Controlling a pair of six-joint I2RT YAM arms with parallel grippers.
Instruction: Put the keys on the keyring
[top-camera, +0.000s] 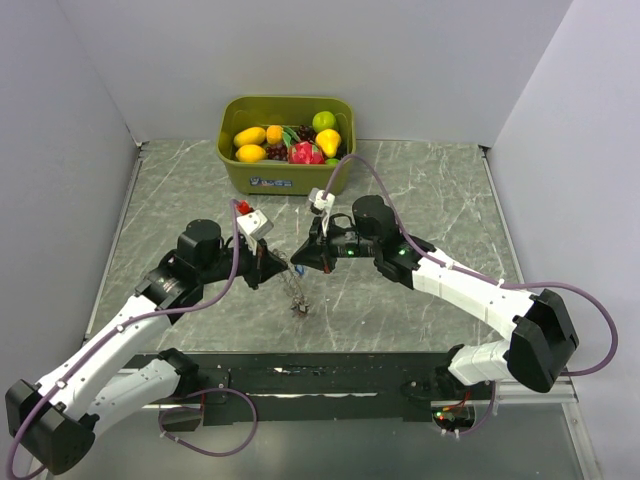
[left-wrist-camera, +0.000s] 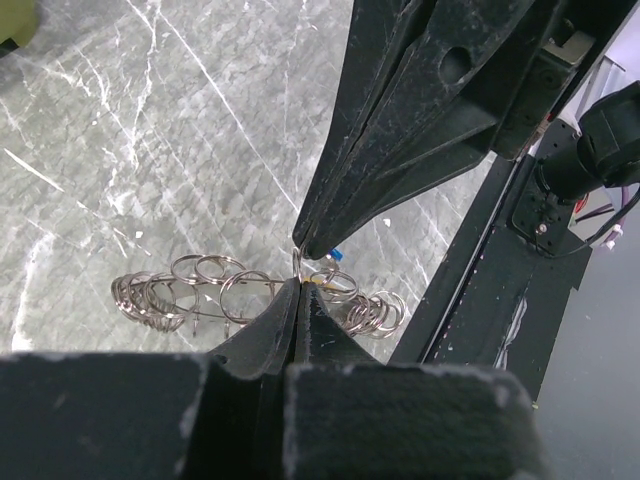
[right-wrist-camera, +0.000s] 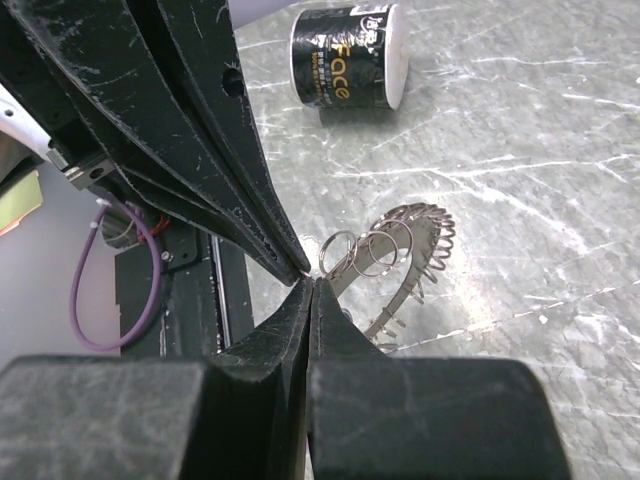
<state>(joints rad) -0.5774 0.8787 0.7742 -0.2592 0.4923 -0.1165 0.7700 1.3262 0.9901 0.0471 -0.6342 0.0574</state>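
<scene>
The keyring (top-camera: 297, 293) hangs from the point at table centre where both gripper tips meet, its lower end above the table (top-camera: 420, 190).

The left wrist view shows keys: one blue head (left-wrist-camera: 335, 256) and one yellowish fleck (left-wrist-camera: 316, 284) among the rings (left-wrist-camera: 190, 295). The rings overlap too much to count.

The left gripper (left-wrist-camera: 300, 288) is fully closed, pinching a ring. The right gripper (right-wrist-camera: 312, 285) is also fully closed, touching the chain's top; its hold cannot be confirmed.

Only the right wrist view shows one black-and-white canister (right-wrist-camera: 345, 55), lying on its side. Only the top view shows one green bin (top-camera: 288, 180) of toy fruit (top-camera: 290, 140) in full.
</scene>
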